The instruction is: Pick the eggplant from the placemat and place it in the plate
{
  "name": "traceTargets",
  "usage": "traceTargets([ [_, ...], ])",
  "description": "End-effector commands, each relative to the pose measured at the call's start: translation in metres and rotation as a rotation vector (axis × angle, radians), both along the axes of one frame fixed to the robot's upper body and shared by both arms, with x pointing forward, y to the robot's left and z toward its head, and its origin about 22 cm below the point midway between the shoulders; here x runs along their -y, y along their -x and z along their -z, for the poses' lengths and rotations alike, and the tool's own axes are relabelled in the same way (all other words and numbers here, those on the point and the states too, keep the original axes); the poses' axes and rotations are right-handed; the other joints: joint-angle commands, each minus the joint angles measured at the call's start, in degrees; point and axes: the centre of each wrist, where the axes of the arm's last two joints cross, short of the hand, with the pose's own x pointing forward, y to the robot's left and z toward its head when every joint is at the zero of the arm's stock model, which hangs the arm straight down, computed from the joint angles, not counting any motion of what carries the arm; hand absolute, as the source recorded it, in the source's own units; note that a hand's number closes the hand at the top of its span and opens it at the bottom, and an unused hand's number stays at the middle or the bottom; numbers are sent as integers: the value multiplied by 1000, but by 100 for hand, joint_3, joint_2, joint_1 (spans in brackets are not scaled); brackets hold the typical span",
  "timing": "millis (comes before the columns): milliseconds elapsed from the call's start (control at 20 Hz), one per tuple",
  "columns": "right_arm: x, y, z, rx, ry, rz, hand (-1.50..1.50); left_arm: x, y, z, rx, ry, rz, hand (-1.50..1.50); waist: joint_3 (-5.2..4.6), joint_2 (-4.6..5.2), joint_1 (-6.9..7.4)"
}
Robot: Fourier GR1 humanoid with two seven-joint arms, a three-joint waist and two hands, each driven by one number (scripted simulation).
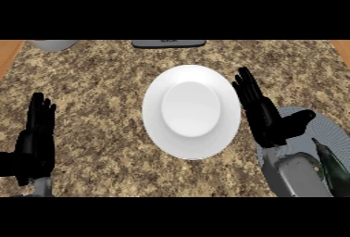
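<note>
Eggplant (331, 165) lies on the grey placemat (335, 134) at four o'clock; white plate (153, 111) empty. Right robot hand (263, 115) open, holding nothing, between them; left robot hand (35, 134) rests open at nine o'clock.

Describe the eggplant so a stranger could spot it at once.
Start at the white plate mid-counter, then go right past the open right hand to the pale grey placemat at the lower right. The eggplant lies there beside the grey forearm: dark green-black, slim.

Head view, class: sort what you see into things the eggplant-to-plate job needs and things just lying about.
Needed: eggplant, placemat, plate, right hand.

Lying about: grey object and pale object at the far edge; left hand, resting open at the left.
</note>
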Motion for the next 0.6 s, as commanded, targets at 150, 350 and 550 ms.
traceTargets([
  [150, 80, -22, -21, -197, -63, 282, -150, 4, -28, -7, -72, -149, 167, 0, -64, -51, -58],
  [350, 117, -10, -13, -186, 788, 100, 150, 14, -25, -8, -79, -162, 263, 0, -252, 96, 114],
  [550, 135, 26, 46, -446, 513, 405, -150, 4, -36, -12, -157, -187, 302, 0, -63, -88, -36],
])
